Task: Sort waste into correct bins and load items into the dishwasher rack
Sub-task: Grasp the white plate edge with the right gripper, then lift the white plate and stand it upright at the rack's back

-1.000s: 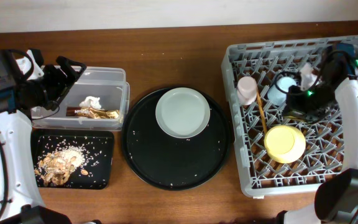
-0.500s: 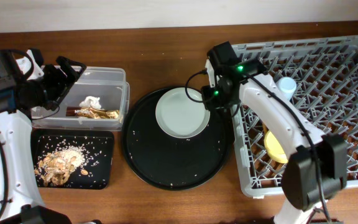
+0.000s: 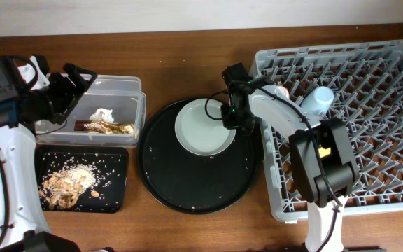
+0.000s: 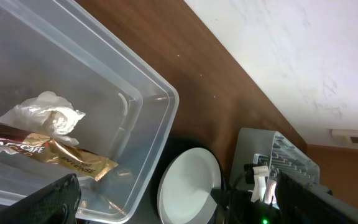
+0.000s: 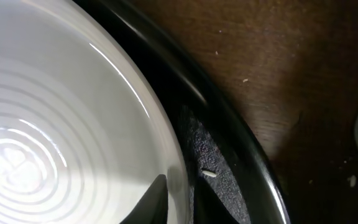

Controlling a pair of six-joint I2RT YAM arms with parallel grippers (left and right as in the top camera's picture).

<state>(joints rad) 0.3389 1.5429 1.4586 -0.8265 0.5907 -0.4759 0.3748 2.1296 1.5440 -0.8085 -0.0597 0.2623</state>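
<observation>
Right gripper [image 3: 231, 117] stands at the right rim of the white plate [image 3: 203, 127], centre frame, on the round black tray [image 3: 187, 192]. Its fingers sit astride the rim; whether they pinch yet cannot be told. You should seat the rim deep, close firmly, and lift clear of the tray lip before swinging to the dishwasher rack [image 3: 383, 84].

Left gripper [image 3: 79, 78], upper left, gapes wide and empty over the clear tub [image 3: 121, 87], which holds the napkin [image 3: 102, 114] and wrapper [image 3: 107, 127]. Food scraps [image 3: 67, 183] lie in the shallow black tray [image 3: 114, 157].
</observation>
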